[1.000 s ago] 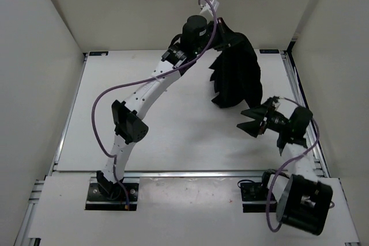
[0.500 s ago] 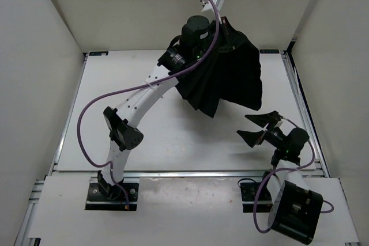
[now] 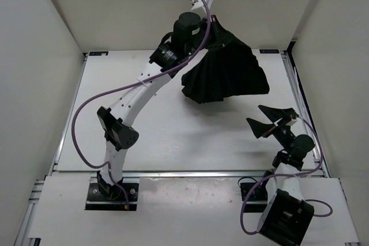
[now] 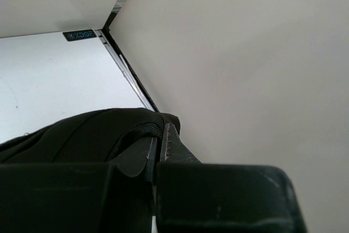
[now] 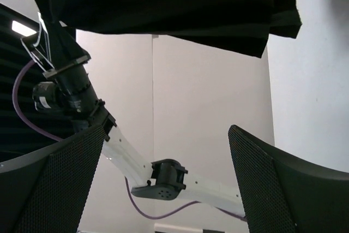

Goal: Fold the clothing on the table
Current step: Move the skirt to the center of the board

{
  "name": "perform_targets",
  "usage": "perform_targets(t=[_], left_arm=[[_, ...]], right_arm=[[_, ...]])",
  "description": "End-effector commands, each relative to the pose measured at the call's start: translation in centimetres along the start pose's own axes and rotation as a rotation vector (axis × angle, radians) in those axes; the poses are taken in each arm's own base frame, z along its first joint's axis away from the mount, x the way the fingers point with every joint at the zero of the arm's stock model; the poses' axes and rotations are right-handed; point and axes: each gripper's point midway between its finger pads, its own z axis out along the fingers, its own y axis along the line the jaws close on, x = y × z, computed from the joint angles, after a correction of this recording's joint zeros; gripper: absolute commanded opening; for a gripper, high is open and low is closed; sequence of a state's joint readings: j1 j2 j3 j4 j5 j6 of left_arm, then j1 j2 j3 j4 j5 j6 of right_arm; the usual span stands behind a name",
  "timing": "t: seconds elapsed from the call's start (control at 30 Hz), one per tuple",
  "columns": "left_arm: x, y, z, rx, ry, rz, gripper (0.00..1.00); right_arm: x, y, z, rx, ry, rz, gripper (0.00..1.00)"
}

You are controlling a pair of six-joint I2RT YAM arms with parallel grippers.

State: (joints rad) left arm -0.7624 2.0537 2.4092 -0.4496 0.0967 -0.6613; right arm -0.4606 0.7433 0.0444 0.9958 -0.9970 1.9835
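Lift-and-spread step. Left claw (image 3: 212, 24) pinches skirt (image 3: 225, 76) edge; skirt hangs fanned over far-right desk (image 3: 144, 136). Right claw (image 3: 272, 120) wide, empty, near of hem. Next, I judge: right must catch a free corner.

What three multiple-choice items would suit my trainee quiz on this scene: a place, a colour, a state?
1. Where is the clothing? A. flat on the near edge of the table. B. in the right gripper. C. hanging from the left gripper over the table's far part.
2. What colour is the clothing? A. black. B. white. C. red.
3. How is the right gripper? A. shut on the clothing. B. open and empty. C. shut and empty.
Answers: 1 C, the left gripper pinches its top edge; 2 A, it is dark against the white table; 3 B, its fingers stand wide apart with nothing between.
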Motion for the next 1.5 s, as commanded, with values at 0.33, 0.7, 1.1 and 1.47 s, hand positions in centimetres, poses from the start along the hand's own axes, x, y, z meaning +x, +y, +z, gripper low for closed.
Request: perform_targets(t=[0.33,0.7,1.1,1.47], left_arm=[[-6.1,-4.2,-5.7,0.090,-0.116,0.020,0.00],[-6.3,-3.6,-6.1,0.088,-0.107,0.024,0.00],[-6.6,-4.1,-7.1,0.106,-0.095,0.027,0.00],[-7.1,-4.6,-7.7,0.118,-0.105,0.030,0.00]], right_arm=[[-2.9,-6.1,-0.9,0.068,-0.186,0.290,0.97],[0.4,-3.8,1.3,0.028,-0.025,0.534,0.99],[-0.2,-0.7,2.8,-0.093,-0.002,0.695,0.95],[-2.4,-0.8,5.6,0.009,0.048,0.525,0.04]])
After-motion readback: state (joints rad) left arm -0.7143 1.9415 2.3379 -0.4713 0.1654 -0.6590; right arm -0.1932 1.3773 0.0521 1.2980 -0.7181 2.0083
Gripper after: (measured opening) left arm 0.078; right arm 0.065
